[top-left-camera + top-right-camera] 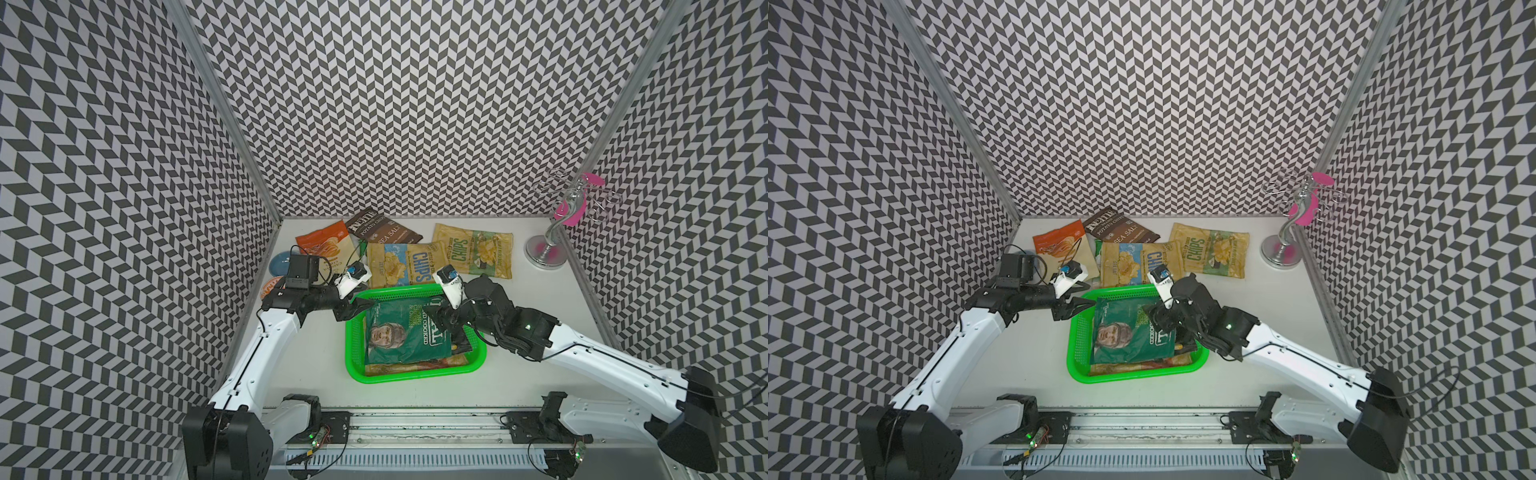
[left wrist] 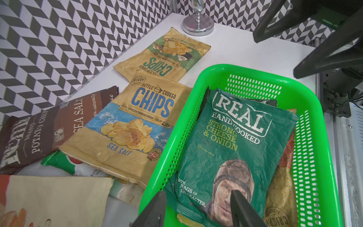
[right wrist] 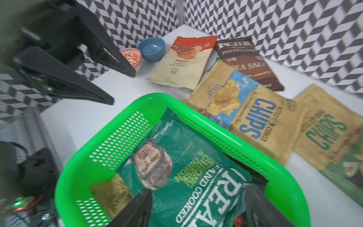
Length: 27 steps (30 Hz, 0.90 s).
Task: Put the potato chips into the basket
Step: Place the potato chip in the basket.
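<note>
The green basket (image 1: pixel 352 357) (image 1: pixel 1074 357) stands mid-table. A dark green "REAL" bag of potato chips (image 1: pixel 405 332) (image 2: pixel 231 147) (image 3: pixel 186 176) lies on top inside it, over a tan bag (image 2: pixel 280 186). My left gripper (image 1: pixel 360 306) (image 2: pixel 198 193) hovers open over the basket's far left corner, holding nothing. Above the bag's right end, my right gripper (image 1: pixel 442 313) (image 3: pixel 198 190) is open and empty too. Behind the basket lie two tan "CHIPS" bags (image 1: pixel 401 266) (image 1: pixel 473 249), a brown "SEA SALT" bag (image 1: pixel 382 232), an orange-cream bag (image 1: pixel 328 245) and a partly covered green-white bag (image 2: pixel 64 161).
A blue bowl (image 3: pixel 151 48) and an orange bowl (image 3: pixel 131 57) sit by the left wall, partly hidden behind my left arm in both top views. A chrome stand (image 1: pixel 548 249) with pink pieces occupies the back right corner. Patterned walls close in three sides.
</note>
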Motion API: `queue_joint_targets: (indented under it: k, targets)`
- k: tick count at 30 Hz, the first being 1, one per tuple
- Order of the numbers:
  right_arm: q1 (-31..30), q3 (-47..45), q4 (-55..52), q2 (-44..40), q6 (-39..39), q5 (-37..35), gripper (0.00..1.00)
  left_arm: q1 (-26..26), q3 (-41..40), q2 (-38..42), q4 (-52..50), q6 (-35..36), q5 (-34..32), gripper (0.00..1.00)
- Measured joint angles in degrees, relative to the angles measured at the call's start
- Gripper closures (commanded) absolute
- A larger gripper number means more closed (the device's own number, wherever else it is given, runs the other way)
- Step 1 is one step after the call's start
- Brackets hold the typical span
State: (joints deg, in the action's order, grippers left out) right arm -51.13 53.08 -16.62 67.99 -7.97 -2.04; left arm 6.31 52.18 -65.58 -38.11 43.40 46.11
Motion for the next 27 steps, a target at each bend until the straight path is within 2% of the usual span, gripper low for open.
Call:
queue_joint_targets:
  k: [5,10,14,18,26,27]
  targets:
    - [3.3,-2.3,5.7,5.6,-6.3,9.9,0.23,2.3,-4.0,-2.4,3.6,-0.9,-1.6,0.47]
    - [6.5,-2.3,8.2,14.0,-9.9,14.1,0.24,4.3,-6.4,-4.0,7.0,-2.2,-3.9,0.49]
    - [7.6,-2.3,8.2,20.2,-10.8,12.9,0.24,5.0,-8.7,-5.3,9.7,-3.0,-6.1,0.5]
    - [7.7,-2.3,7.6,22.8,-11.3,9.4,0.24,5.1,-10.3,-5.8,10.6,-3.7,-8.0,0.5]
    - [7.7,-2.3,5.1,19.9,-10.6,7.4,0.24,5.0,-10.5,0.5,11.1,-7.4,-9.7,0.42]
    - [7.7,-2.2,4.2,18.0,-10.3,6.8,0.24,4.7,-10.3,1.8,11.2,-8.3,-10.0,0.36]
